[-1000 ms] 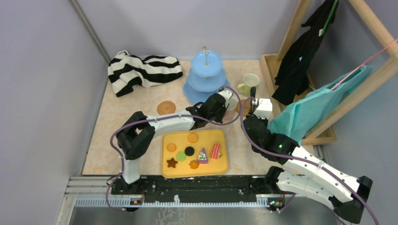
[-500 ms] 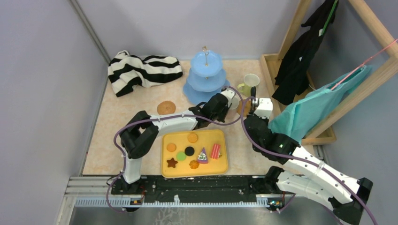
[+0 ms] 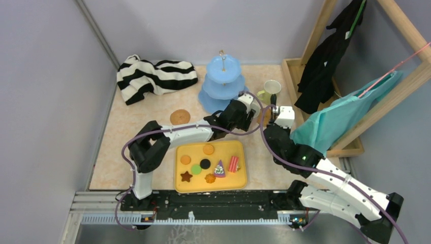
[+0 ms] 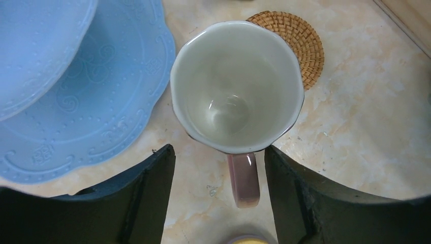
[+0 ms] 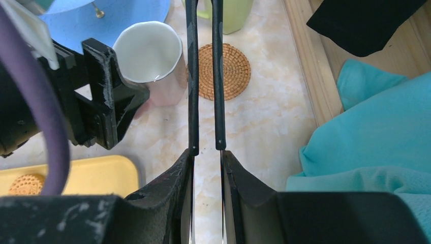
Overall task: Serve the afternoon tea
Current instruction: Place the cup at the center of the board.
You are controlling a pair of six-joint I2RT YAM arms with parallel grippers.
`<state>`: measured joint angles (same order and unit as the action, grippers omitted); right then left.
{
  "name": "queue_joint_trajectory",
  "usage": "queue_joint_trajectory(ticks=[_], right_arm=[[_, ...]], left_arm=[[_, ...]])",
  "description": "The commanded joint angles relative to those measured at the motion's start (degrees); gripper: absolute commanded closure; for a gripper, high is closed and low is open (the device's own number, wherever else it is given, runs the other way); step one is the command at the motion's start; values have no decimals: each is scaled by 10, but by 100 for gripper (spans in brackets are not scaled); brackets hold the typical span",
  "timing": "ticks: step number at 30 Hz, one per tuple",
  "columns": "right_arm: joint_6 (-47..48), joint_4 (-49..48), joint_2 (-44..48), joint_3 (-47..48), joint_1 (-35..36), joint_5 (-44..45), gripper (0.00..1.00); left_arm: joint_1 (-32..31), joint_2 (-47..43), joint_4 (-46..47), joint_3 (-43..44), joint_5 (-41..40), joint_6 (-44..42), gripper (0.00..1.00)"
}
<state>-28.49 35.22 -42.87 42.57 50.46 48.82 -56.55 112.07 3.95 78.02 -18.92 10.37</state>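
Note:
The white cup with the pink handle (image 4: 236, 86) stands upright on the table between the light-blue stand (image 3: 222, 84) and a cork coaster (image 4: 300, 43), beside the coaster and not on it. My left gripper (image 4: 218, 157) is open, its fingers either side of the handle (image 4: 244, 178) without touching it. My right gripper (image 5: 207, 155) is shut on a pair of black-tipped tongs (image 5: 203, 76) that reach out over that coaster (image 5: 223, 71). The yellow-green cup (image 3: 269, 91) stands behind. Several toy cookies and cake slices (image 3: 205, 163) lie on a yellow tray (image 3: 223, 148). A second coaster (image 3: 179, 117) lies to the left.
A black-and-white striped cloth (image 3: 152, 76) lies at the back left. A wooden rack (image 3: 292, 76) with black and teal garments (image 3: 345, 117) fills the right side, close to my right arm. The stand's lowest tier (image 4: 76, 101) is just left of the cup.
My left gripper, shut on the pink handle before, has opened and let go of it. The cup rests on the table. The right arm has hardly moved.

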Motion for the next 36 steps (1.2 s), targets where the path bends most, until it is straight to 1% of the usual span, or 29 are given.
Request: queue_joint_trajectory(ticks=[1,8,12,14,15,19,23,26,29,31,36], right_arm=[[9,-25,-1,39,-3,3,76],[14,-34,-4,37,-3,-8,76],[16,-36,-5,37,-2,-15,77],[19,-36,-6,35,-2,-16,77],[19,-35,-7,34,-3,-16,77],[21,-35,-8,28,-2,-23,77],[21,-35,-7,26,2,-28,77],[22,-36,-6,26,7,-35,77],[19,-34,-6,26,15,-37,77],[17,-34,-7,25,21,-38,77],[14,-31,-11,24,32,-40,77]], left_arm=[[-5,-56,31,-14,-34,-4,28],[-5,-148,45,-89,-73,-1,22],[-5,-206,22,-125,-98,13,22],[-5,-235,9,-152,-117,34,22],[-5,-250,-3,-165,-131,55,23],[-4,-294,-96,-214,-205,181,25],[2,-334,-195,-258,-244,311,27],[12,-364,-256,-292,-242,413,29],[24,-386,-295,-322,-233,502,32],[33,-399,-311,-337,-227,551,33],[64,-415,-317,-369,-190,637,36]])
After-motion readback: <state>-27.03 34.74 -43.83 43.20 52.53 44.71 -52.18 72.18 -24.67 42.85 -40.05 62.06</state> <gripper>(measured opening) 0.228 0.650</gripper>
